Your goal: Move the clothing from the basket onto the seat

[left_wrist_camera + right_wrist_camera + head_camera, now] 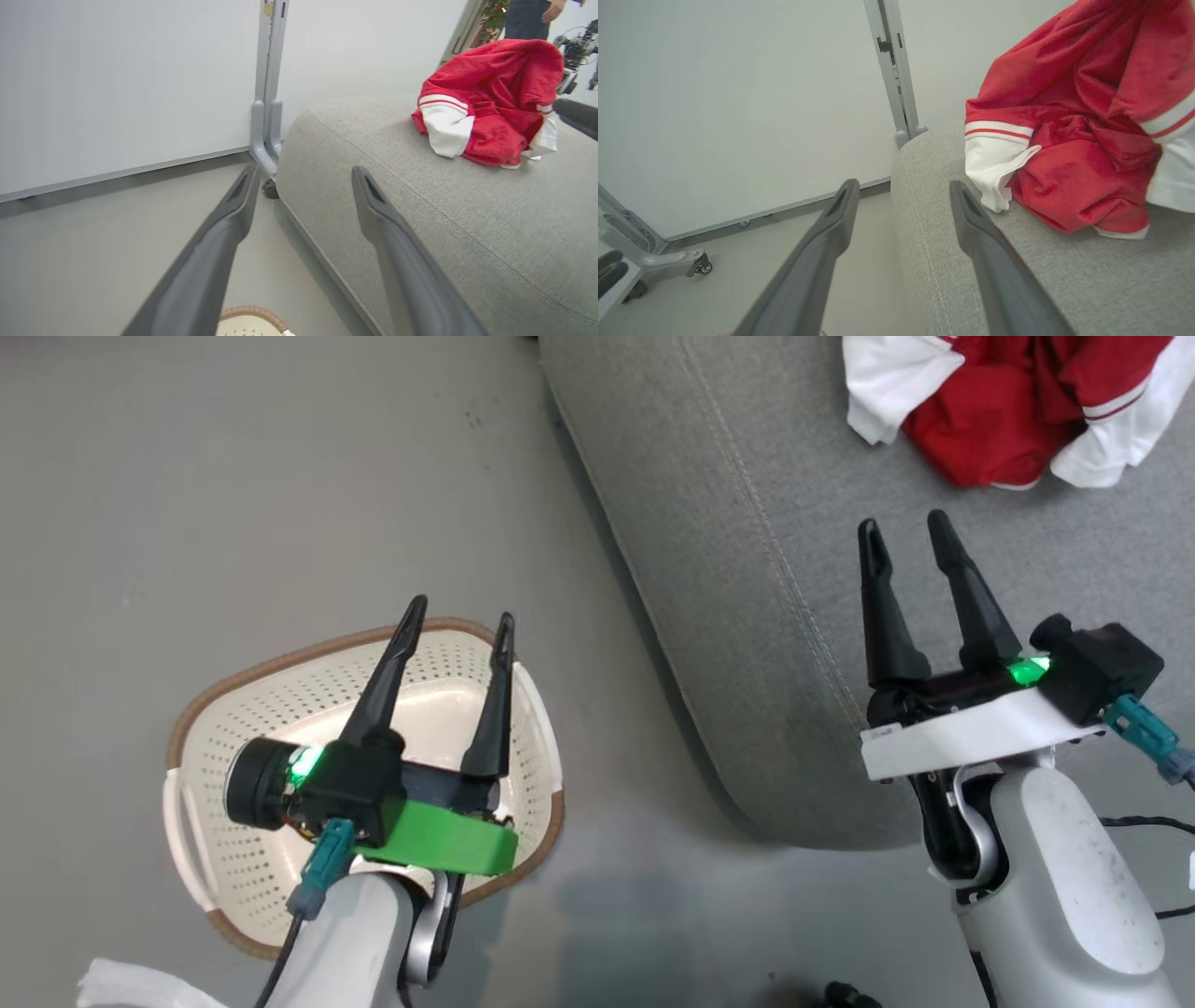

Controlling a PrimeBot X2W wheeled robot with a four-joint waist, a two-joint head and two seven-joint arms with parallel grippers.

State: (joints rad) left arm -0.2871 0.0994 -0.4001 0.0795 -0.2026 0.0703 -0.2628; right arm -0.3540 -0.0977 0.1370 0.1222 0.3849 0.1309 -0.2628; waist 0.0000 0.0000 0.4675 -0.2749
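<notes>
The red clothing (1008, 406) with white sleeve panels lies crumpled on the grey seat (747, 569) at the upper right, also seen as clothing (490, 102) and clothing (1078, 135). My right gripper (906, 532) hovers over the seat just short of the clothing, open, with nothing between its fingers. The cream basket (252, 803) with a brown rim stands on the floor at the lower left and looks empty where it shows. My left gripper (459, 611) hangs above the basket, open and empty. The seat (467, 224) fills the right of the left wrist view.
Grey floor (233, 476) surrounds the basket. A white wall with a grey wheeled post (267, 116) stands beyond the seat's end. A person (532, 16) stands far behind the seat. White fabric (131, 985) shows at the bottom left corner.
</notes>
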